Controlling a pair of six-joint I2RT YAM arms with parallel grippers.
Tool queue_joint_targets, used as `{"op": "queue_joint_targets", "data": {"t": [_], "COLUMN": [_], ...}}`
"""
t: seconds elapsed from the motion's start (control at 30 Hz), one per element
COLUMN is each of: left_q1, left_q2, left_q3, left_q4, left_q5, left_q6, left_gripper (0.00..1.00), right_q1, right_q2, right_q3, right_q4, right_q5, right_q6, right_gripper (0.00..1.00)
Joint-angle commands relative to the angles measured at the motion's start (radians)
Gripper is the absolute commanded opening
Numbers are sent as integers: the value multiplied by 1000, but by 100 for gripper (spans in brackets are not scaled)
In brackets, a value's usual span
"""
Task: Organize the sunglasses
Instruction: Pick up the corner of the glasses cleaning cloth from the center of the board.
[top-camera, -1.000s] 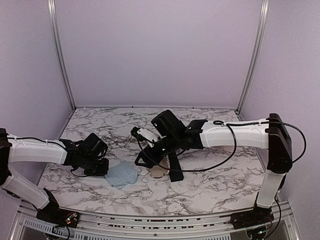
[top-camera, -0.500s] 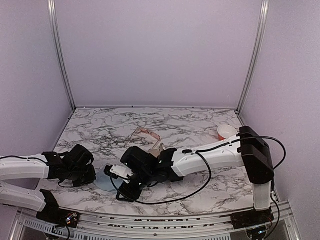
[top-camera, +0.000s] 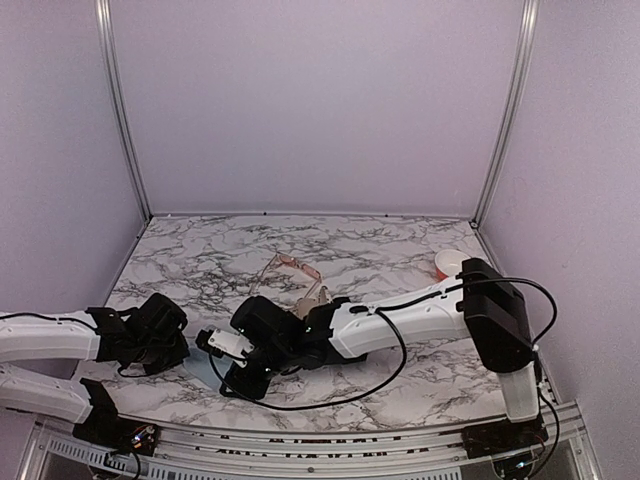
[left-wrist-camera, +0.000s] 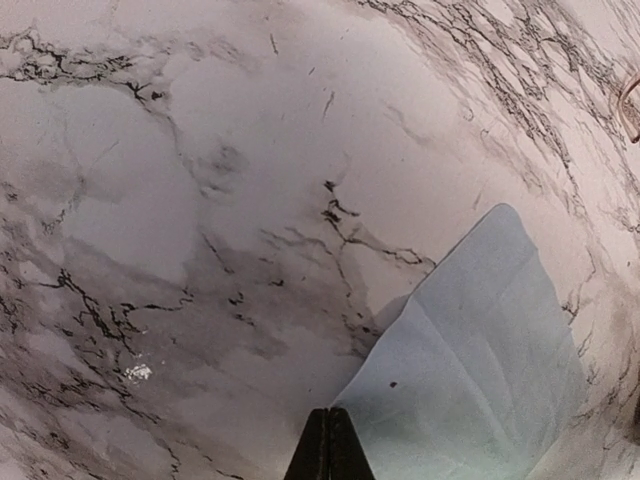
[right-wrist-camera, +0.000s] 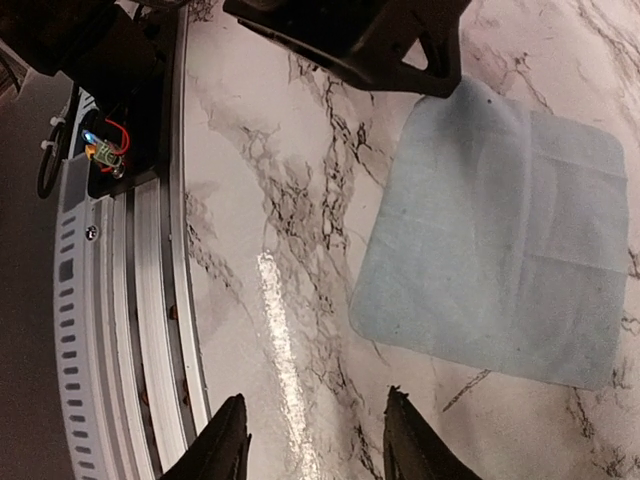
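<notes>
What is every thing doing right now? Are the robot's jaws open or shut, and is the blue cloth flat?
Left gripper: jaws shut.
Right gripper: jaws open, nothing between them.
Blue cloth: pinched and raised at one edge by the left gripper, the rest lying on the table, a bit creased.
Sunglasses: lying on the table, nothing touching them.
Orange cup: standing upright.
</notes>
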Motion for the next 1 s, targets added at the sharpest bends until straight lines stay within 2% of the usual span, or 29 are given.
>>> {"op": "queue_joint_targets", "data": {"t": [0.0,0.3,0.97], "left_q1": [-3,-1,0], "left_q2": [-29,-106,-97], "left_q3": [-5,-55,-90], "left_q4": [36,51,85], "left_q5": [-7,19,53], "left_q6": [-10,2,2], "left_gripper": [0,0,0], "right_q1": [1,21,58], "right_q2": [45,106,182], "right_q3": [55,82,85], "right_q4": [23,89,195], "right_q5": [25,84,231], "right_q6": [-37,-103,-210], "right_gripper": [42,34,33]}}
